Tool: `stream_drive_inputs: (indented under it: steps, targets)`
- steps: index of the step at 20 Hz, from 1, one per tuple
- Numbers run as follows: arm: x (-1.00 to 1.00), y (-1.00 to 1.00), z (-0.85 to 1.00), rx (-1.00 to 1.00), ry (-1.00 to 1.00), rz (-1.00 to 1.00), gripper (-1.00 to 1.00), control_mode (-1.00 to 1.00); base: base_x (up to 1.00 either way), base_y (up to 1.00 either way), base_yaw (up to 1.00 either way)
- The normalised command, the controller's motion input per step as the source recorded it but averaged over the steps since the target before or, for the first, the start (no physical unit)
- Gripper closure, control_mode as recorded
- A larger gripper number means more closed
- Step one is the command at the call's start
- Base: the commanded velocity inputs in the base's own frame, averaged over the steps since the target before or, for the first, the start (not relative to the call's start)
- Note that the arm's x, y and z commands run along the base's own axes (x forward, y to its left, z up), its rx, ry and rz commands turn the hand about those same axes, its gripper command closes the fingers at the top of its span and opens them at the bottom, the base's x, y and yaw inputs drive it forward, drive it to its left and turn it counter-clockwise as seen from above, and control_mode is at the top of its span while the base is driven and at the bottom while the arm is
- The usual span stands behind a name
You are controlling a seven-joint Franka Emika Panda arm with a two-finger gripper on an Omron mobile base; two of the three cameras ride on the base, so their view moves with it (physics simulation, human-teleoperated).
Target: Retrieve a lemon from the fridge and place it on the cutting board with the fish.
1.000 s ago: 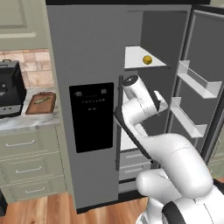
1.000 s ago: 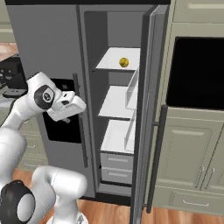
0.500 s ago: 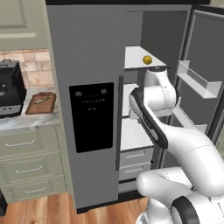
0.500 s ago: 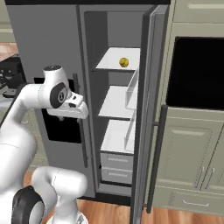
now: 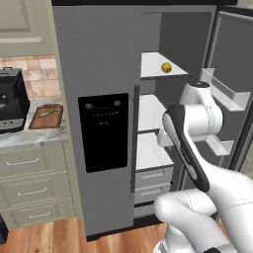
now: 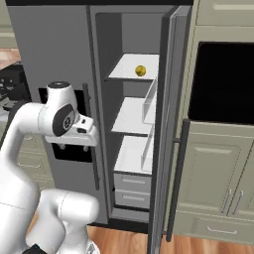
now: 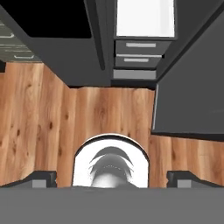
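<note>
Fridge: one tall grey side-by-side fridge [image 5: 99, 74] stood with its right door [image 6: 166, 124] swung wide and its left door, with the black dispenser panel [image 5: 104, 131], shut.
Shelves: three white shelves showed inside, one above the other, with two grey drawers [image 6: 131, 191] below them.
Handles: two dark vertical bar handles were counted, one on the shut door [image 5: 134, 138] and one on the open door [image 6: 178, 178].
Lemon: one small round yellow lemon [image 5: 166, 67] sat on the top shelf, towards its front edge, with nothing touching it.
Board: one small reddish-brown wooden cutting board [image 5: 45, 117] lay on the pale counter left of the fridge, just beside the black coffee machine [image 5: 11, 101].
Fish: one slender greenish-yellow fish [image 5: 47, 113] lay on that board.
Arm: the white arm was raised in front of the open compartment, its hand level with the middle shelves and well below the lemon.
Claw: the two-finger gripper [image 7: 111, 178] pointed down at the wooden floor [image 7: 48, 113], fingertips [image 7: 43, 177] spread wide apart at the edges of the hand view, nothing between them.
Cabinets: pale green drawers [image 5: 29, 190] sat under the counter.
</note>
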Motion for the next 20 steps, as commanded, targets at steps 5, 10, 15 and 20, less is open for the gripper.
stream_drive_inputs:
  steps: [5, 10, 15, 20]
  targets:
    - [-0.15, 0.0, -0.04, 0.0, 0.0, 0.0, -1.0, -1.0, 0.0, 0.0, 0.0]
    - [0.0, 0.0, 0.0, 0.0, 0.0, 0.0, -1.0, -1.0, 0.0, 0.0, 0.0]
    - [0.0, 0.0, -0.02, 0.0, -0.04, 0.0, -1.0, -1.0, 0.0, 0.0, 0.0]
    - [0.0, 0.0, -0.07, 0.0, -0.02, -0.07, -1.0, 1.0, 0.01, 0.03, -0.05]
